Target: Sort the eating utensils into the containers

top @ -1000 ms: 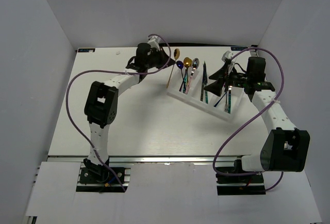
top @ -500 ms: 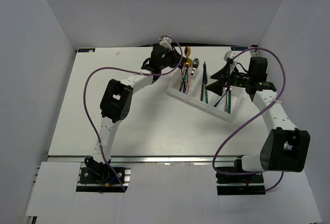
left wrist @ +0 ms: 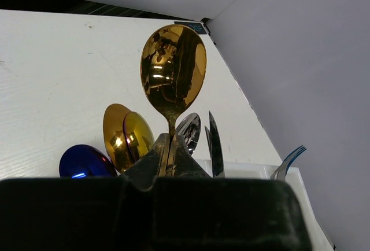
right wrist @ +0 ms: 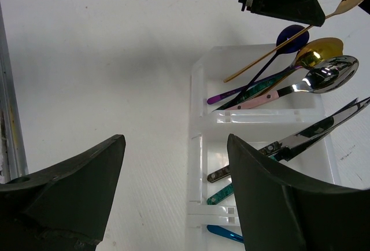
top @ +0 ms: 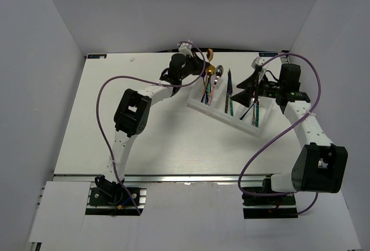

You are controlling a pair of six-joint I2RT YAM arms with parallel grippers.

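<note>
Moved: left gripper (left wrist: 169,152) has swung rightward from beside the tray's left end to above its spoon compartment, carrying the gold spoon (left wrist: 173,69) with it; the right arm has barely shifted.
Table (top: 144,141): no loose utensil shows on the white surface in front of the tray in the overhead view.
Tray (right wrist: 196,126): white, three compartments side by side, lying at a slant between the two arms.
Right gripper (right wrist: 174,141): fingers spread wide and holding nothing, hovering over the tray's right end.
Spoon compartment: blue spoon (left wrist: 84,163), second gold spoon (left wrist: 124,135) and silver spoon (left wrist: 189,128) lie together, bowls toward the far end.
Middle compartment: knives (right wrist: 300,138) lie lengthwise.
Third compartment: a fork (left wrist: 289,161) shows its tines at the far end.
Left gripper grip: fingers pressed together, pinching the gold spoon by its handle; the bowl stands up above the spoons already in the tray.
Done: nearly all utensils appear sorted by type.
Left: judged from this, only the carried spoon needs lowering in among the other spoons and letting go.
</note>
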